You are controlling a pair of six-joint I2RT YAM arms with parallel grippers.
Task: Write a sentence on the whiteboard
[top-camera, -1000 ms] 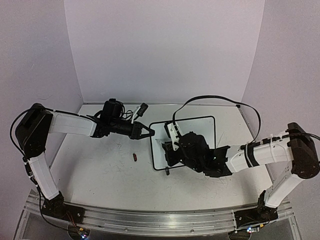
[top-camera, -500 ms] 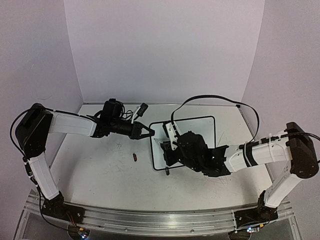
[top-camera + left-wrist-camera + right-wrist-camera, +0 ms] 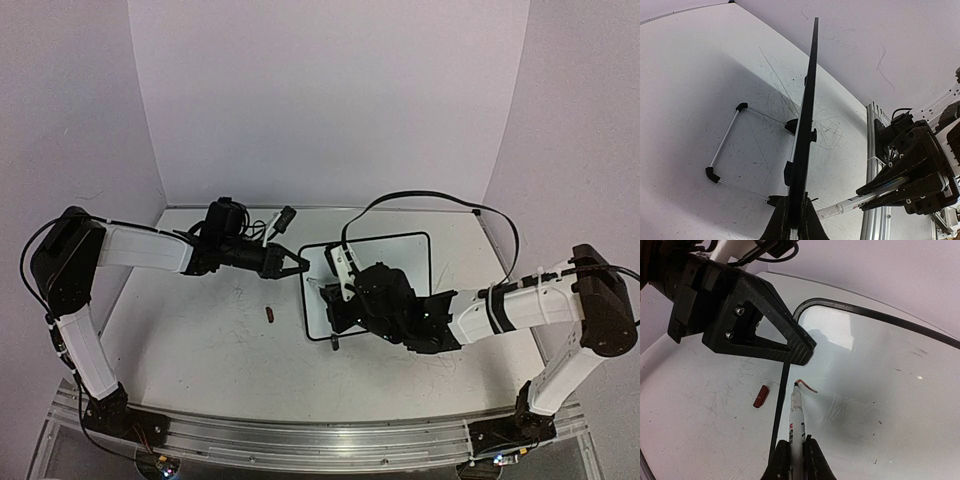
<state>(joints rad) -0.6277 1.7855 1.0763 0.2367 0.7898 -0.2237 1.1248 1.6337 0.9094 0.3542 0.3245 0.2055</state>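
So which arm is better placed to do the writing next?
Right. The right gripper is shut on the marker, its tip at a short stroke on the whiteboard. The left gripper is clamped on the board's rim, steadying it.

The left arm [image 3: 140, 247] and right arm [image 3: 520, 305] have white shells between bulky black joints, a thin black cable [image 3: 430, 196] arches over the right one, and the left gripper [image 3: 300, 265] has black triangular fingers with silver screws [image 3: 740, 311].

Small red cap [image 3: 270, 316] lying loose on the white worktop [image 3: 200, 350], well scuffed with grey scribbles. Aluminium rail [image 3: 300, 442] along near edge, plain white walls [image 3: 330, 100] behind.
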